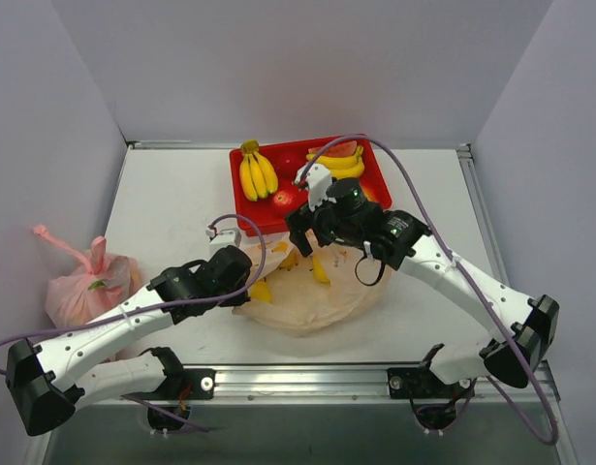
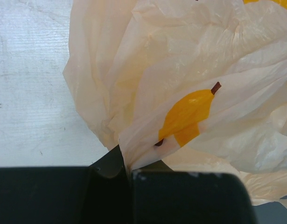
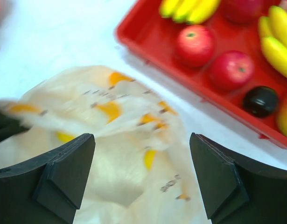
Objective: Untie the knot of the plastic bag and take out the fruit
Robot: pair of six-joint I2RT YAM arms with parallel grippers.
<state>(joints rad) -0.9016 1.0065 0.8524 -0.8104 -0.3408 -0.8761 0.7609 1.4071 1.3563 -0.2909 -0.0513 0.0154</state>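
The left jaws are shut on a fold of the plastic bag [image 2: 180,56]. The film is pinched between them and fans out ahead, and a printed yellow fruit shape sits just beyond the tips. The right jaws stand wide open and hold nothing. They hang over the bag, whose crinkled film shows between the two fingers [image 3: 64,172]; they do not touch it.

The bag stands open on the table [image 1: 162,194], its rim held up by the left jaws, between the two sets of jaws. Its knot cannot be made out in any view, nor whether anything is inside. The right wrist view is blurred.

Beyond the right jaws, up and to the right, is the red tray [image 3: 148,46]. It holds two red apples [image 3: 195,44] seen whole, one dark plum [image 3: 260,101] and two banana bunches [image 1: 257,174]. A third red piece and an orange-toned one are cut off by the frame edges. One pink bag [image 1: 84,281] lies well to the left of the left jaws.
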